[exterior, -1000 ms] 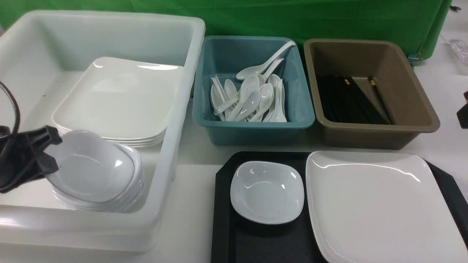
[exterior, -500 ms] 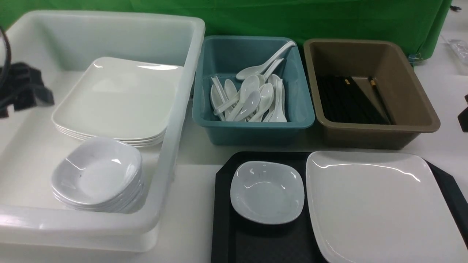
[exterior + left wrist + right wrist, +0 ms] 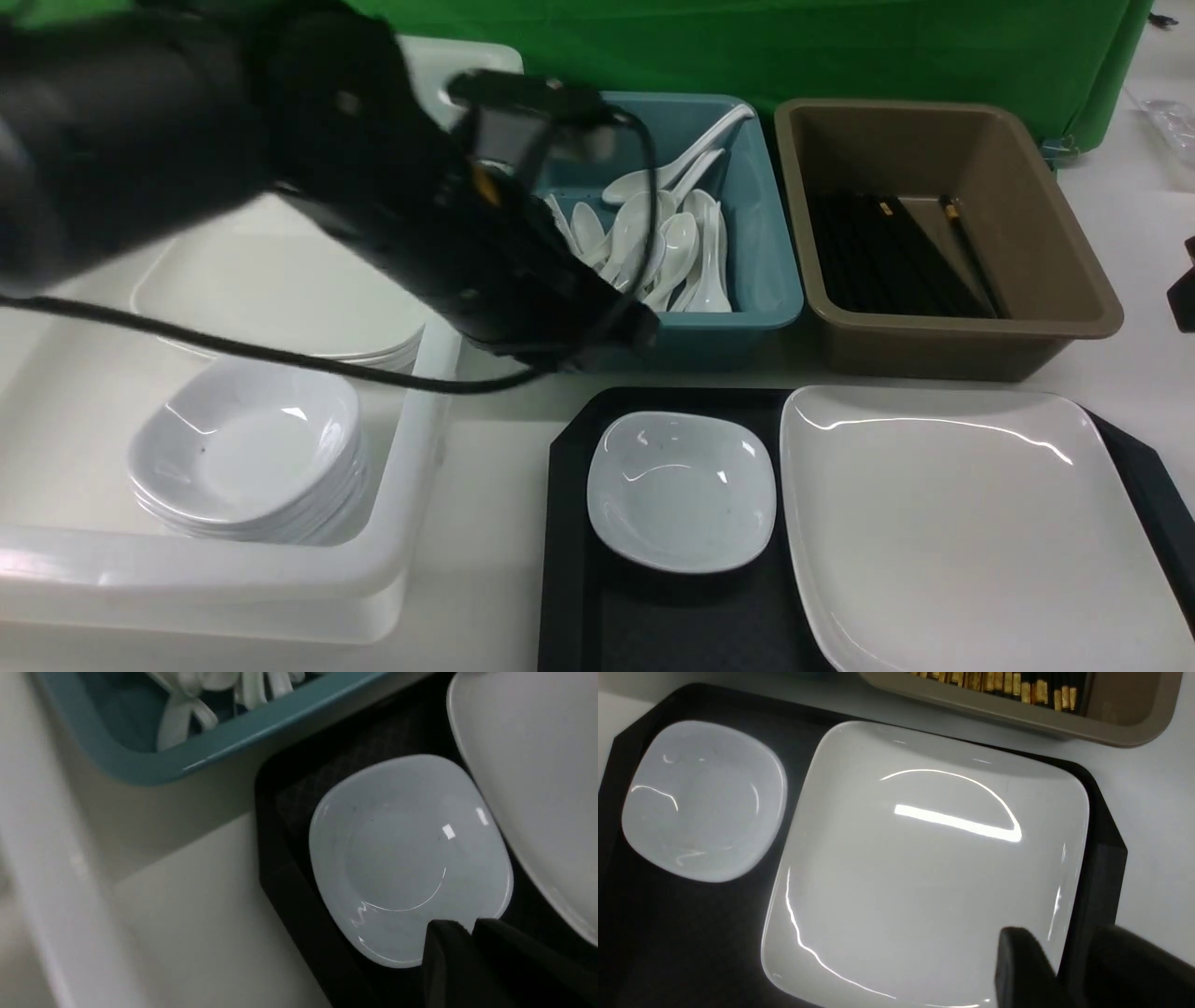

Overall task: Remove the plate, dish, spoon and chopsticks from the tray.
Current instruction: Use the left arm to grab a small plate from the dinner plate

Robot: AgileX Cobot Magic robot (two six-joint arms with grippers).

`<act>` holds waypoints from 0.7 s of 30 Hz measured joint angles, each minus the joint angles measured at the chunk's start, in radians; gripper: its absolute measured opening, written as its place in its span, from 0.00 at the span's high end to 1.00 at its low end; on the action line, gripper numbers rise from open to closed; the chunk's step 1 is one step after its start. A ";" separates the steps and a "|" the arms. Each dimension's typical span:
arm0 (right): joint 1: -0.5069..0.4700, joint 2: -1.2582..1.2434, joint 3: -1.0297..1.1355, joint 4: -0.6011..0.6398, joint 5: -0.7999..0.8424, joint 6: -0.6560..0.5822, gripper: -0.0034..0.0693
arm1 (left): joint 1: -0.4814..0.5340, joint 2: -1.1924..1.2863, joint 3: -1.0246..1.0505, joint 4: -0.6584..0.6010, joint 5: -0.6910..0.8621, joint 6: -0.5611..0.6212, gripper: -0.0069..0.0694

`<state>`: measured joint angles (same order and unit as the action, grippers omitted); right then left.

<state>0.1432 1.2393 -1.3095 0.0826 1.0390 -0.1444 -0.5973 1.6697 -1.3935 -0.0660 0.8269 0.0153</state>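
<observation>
- Left arm [image 3: 373,187] has swung out of the white tub [image 3: 187,579], where it sat at the far left a second ago. It now crosses the front view as a big dark blur, its end above the table between the teal tub [image 3: 766,308] and the tray [image 3: 653,616]
- White tub: the arm hides the far wall and most of the stacked plates [image 3: 308,317]. The stack of small dishes [image 3: 247,457] stands free with no gripper on it, which reads as one drop-off finished
- Tray: unmoved. Its near edge and right corner are cut off in the front view, so that strip goes unchecked
- Plate [image 3: 971,532]: on the tray's right half, same spot as before, near corner out of frame; not yet cleared
- Dish [image 3: 681,490]: on the tray's left part, just beside the plate and apart from it. Probably the next pick, since the left wrist view looks down on it
- Spoon and chopsticks: none seen on the tray. Spoons [image 3: 686,252] lie in the teal tub, partly behind the arm, and chopsticks [image 3: 887,257] lie in the brown tub [image 3: 1055,317]. Which came off the tray cannot be told
- Left gripper [image 3: 469,926]: fingertips all but together, holding nothing, over the dish's rim; contact with it unclear
- Right gripper [image 3: 1062,938]: fingers apart, nothing between them, hovering by the plate's edge; only a dark sliver of it shows in the front view
</observation>
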 joint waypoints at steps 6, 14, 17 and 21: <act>0.000 0.000 0.000 0.000 -0.018 0.000 0.62 | -0.039 0.199 -0.114 0.049 0.007 -0.005 0.54; 0.000 0.000 0.000 0.000 -0.031 -0.003 0.62 | -0.040 0.358 -0.167 0.161 -0.034 -0.008 0.21; 0.000 0.000 0.001 0.000 -0.038 -0.004 0.62 | -0.040 0.378 -0.167 0.173 -0.065 -0.008 0.17; 0.000 0.000 0.001 0.000 -0.047 -0.004 0.62 | -0.040 0.398 -0.167 0.179 -0.109 -0.008 0.16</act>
<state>0.1432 1.2393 -1.3087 0.0826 0.9918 -0.1484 -0.6371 2.0672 -1.5602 0.1130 0.7176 0.0077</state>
